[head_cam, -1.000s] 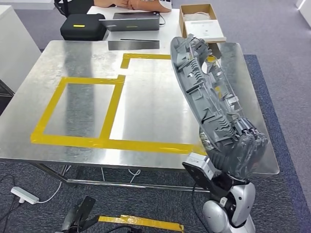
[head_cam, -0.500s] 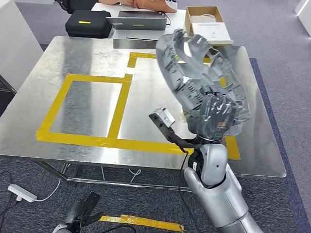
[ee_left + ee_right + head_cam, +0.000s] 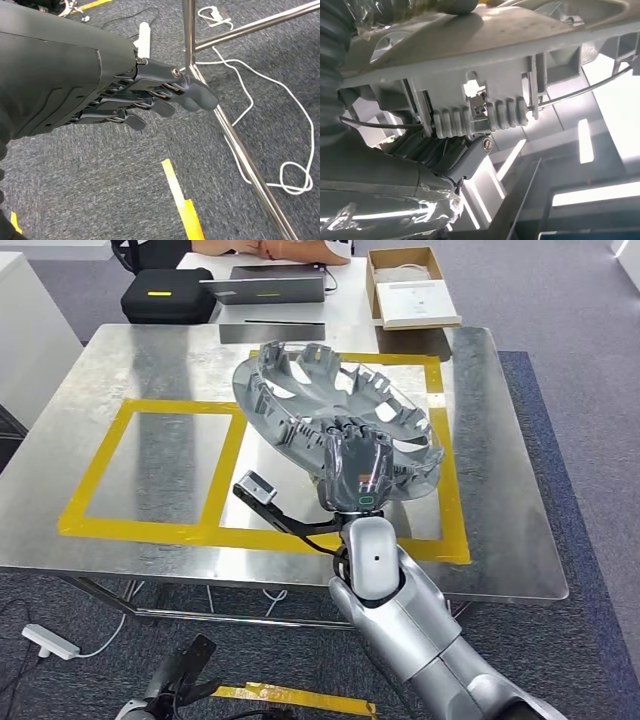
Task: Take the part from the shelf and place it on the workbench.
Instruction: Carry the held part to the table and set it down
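Above workbench (image 3: 113, 360): 1 part (image 3: 302, 390).

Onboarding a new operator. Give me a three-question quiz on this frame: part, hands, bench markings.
1. True or false: the right hand holds the grey part by its near rim.
2. The part sits over which area of the workbench? A) the left yellow-taped square B) the right yellow-taped rectangle C) the cardboard box
3. Fill in: the left hand hangs with fingers straight and holds ____.

Key: 1 true; 2 B; 3 nothing.
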You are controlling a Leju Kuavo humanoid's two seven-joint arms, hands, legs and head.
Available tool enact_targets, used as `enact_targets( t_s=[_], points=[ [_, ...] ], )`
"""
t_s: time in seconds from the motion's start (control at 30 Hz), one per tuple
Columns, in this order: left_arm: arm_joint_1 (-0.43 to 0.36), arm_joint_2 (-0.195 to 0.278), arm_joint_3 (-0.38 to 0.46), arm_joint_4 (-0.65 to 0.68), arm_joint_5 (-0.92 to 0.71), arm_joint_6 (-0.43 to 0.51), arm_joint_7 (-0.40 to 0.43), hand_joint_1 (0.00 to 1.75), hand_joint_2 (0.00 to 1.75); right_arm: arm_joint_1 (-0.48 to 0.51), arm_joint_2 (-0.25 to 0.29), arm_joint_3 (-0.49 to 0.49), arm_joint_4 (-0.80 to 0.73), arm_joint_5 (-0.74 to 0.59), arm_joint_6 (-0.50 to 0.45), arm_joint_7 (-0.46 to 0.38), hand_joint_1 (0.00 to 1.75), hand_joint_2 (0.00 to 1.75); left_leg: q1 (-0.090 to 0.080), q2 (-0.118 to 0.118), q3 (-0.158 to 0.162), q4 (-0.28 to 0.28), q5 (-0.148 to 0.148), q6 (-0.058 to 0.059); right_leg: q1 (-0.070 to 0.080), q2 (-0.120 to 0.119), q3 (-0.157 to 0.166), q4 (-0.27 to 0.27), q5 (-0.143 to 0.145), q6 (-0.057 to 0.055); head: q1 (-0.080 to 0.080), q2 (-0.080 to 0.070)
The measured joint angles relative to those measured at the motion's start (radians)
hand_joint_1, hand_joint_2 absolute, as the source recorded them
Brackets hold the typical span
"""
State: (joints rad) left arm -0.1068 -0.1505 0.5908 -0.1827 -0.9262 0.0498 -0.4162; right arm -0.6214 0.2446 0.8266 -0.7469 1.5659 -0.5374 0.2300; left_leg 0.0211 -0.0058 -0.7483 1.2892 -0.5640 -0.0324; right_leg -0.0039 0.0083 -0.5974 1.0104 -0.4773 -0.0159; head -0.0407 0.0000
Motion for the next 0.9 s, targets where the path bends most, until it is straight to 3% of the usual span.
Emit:
enact_targets(
  t_s=[0.07, 0.13, 0.17, 0.3, 0.37, 0.43, 0.47, 0.5, 0.53, 0.6, 0.63, 0.7, 0.8, 0.87, 0.9],
  points=[
    [0.0, 0.002, 0.0, 0.0, 0.0, -0.002, 0.0, 0.0, 1.75, -0.004, 0.011, 0.003, 0.045, 0.0, 0.001, 0.002, 1.75, 1.75, 0.0, 0.0, 0.042, -0.096, 0.072, 0.006, 0.002, 0.001, 0.006, 0.003, -0.005, 0.001, 0.0, 0.0],
    [-0.001, 0.003, 0.0, 0.0, -0.002, -0.005, 0.0, 0.0, 1.75, -0.008, 0.019, 0.005, 0.079, -0.001, 0.003, 0.003, 1.75, 1.75, -0.003, 0.0, 0.094, -0.21, 0.118, 0.013, 0.008, 0.002, 0.006, 0.008, -0.011, 0.007, 0.0, 0.0],
    [-0.002, 0.003, 0.0, 0.0, -0.004, -0.006, 0.0, 0.0, 1.75, -0.01, 0.022, 0.006, 0.093, -0.001, 0.006, 0.003, 1.75, 1.75, -0.004, 0.0, 0.107, -0.241, 0.122, 0.016, 0.01, 0.003, 0.003, 0.01, -0.012, 0.011, 0.001, 0.0],
    [-0.001, 0.001, 0.001, 0.0, -0.013, -0.007, 0.003, 0.0, 1.75, -0.019, 0.028, 0.007, 0.155, -0.001, 0.021, -0.007, 1.75, 1.75, -0.002, 0.0, 0.112, -0.26, 0.115, 0.032, 0.01, 0.002, -0.01, 0.021, -0.024, 0.028, 0.003, 0.0],
    [-0.002, 0.001, 0.001, 0.0, -0.017, -0.007, 0.004, 0.0, 1.75, -0.02, 0.029, 0.007, 0.187, -0.001, 0.023, -0.01, 1.75, 1.75, 0.002, 0.001, 0.115, -0.264, 0.116, 0.042, 0.008, 0.001, -0.05, 0.098, -0.068, 0.039, 0.006, 0.0],
    [-0.002, 0.001, 0.002, 0.0, -0.018, -0.008, 0.004, 0.0, 1.75, -0.02, 0.029, 0.009, 0.217, 0.0, 0.025, -0.01, 1.75, 1.75, 0.002, 0.001, 0.115, -0.263, 0.115, 0.048, 0.004, 0.0, -0.117, 0.235, -0.123, 0.046, 0.009, 0.0],
    [-0.002, 0.001, 0.002, 0.0, -0.019, -0.009, 0.005, 0.0, 1.75, -0.019, 0.029, 0.01, 0.233, 0.0, 0.027, -0.009, 1.75, 1.75, 0.001, 0.001, 0.116, -0.263, 0.114, 0.048, 0.003, 0.0, -0.145, 0.285, -0.134, 0.048, 0.009, 0.0],
    [-0.001, 0.001, 0.002, 0.0, -0.019, -0.009, 0.006, 0.0, 1.75, -0.019, 0.029, 0.012, 0.246, 0.0, 0.031, -0.008, 1.75, 1.75, 0.001, 0.0, 0.117, -0.263, 0.114, 0.049, 0.002, 0.0, -0.156, 0.298, -0.124, 0.049, 0.009, 0.0],
    [-0.001, 0.001, 0.002, 0.0, -0.02, -0.009, 0.006, 0.0, 1.75, -0.02, 0.029, 0.012, 0.256, 0.0, 0.037, -0.007, 1.75, 1.75, 0.001, -0.001, 0.118, -0.263, 0.113, 0.048, 0.002, -0.001, -0.148, 0.271, -0.097, 0.048, 0.009, 0.0],
    [-0.002, 0.0, 0.002, 0.0, -0.021, -0.009, 0.006, 0.0, 1.75, -0.022, 0.029, 0.013, 0.271, 0.0, 0.051, -0.001, 1.75, 1.75, 0.001, -0.003, 0.124, -0.263, 0.11, 0.044, 0.003, -0.002, -0.089, 0.139, -0.024, 0.041, 0.009, 0.0],
    [-0.003, 0.0, 0.002, -0.001, -0.021, -0.009, 0.004, 0.0, 1.75, -0.024, 0.029, 0.013, 0.277, 0.0, 0.059, 0.003, 1.75, 1.75, -0.001, -0.003, 0.125, -0.262, 0.108, 0.041, 0.004, -0.002, -0.056, 0.075, -0.001, 0.036, 0.009, 0.0],
    [-0.003, 0.0, 0.003, -0.001, -0.022, -0.009, -0.002, 0.0, 1.75, -0.024, 0.029, 0.014, 0.291, -0.002, 0.071, 0.012, 1.75, 1.75, -0.003, -0.003, 0.125, -0.262, 0.108, 0.032, 0.008, -0.002, -0.023, 0.016, 0.007, 0.029, 0.008, 0.0],
    [-0.002, 0.001, 0.003, -0.001, -0.025, -0.012, -0.01, 0.0, 1.75, -0.022, 0.027, 0.014, 0.314, -0.002, 0.081, 0.025, 1.75, 1.75, 0.0, 0.0, 0.122, -0.255, 0.1, 0.016, 0.006, 0.002, -0.017, 0.005, 0.01, 0.016, 0.006, 0.0],
    [-0.003, 0.004, 0.003, -0.001, -0.026, -0.018, -0.014, 0.0, 1.75, -0.023, 0.026, 0.013, 0.327, -0.003, 0.084, 0.03, 1.75, 1.75, 0.001, 0.001, 0.099, -0.198, 0.059, 0.007, 0.001, 0.001, -0.011, -0.003, 0.014, 0.006, 0.003, 0.0],
    [-0.002, 0.006, 0.003, -0.001, -0.026, -0.019, -0.016, 0.0, 1.75, -0.023, 0.025, 0.013, 0.333, -0.003, 0.084, 0.031, 1.75, 1.75, 0.001, 0.002, 0.073, -0.139, 0.027, 0.004, 0.001, 0.001, -0.01, -0.003, 0.014, 0.004, 0.002, 0.0]
  ],
)
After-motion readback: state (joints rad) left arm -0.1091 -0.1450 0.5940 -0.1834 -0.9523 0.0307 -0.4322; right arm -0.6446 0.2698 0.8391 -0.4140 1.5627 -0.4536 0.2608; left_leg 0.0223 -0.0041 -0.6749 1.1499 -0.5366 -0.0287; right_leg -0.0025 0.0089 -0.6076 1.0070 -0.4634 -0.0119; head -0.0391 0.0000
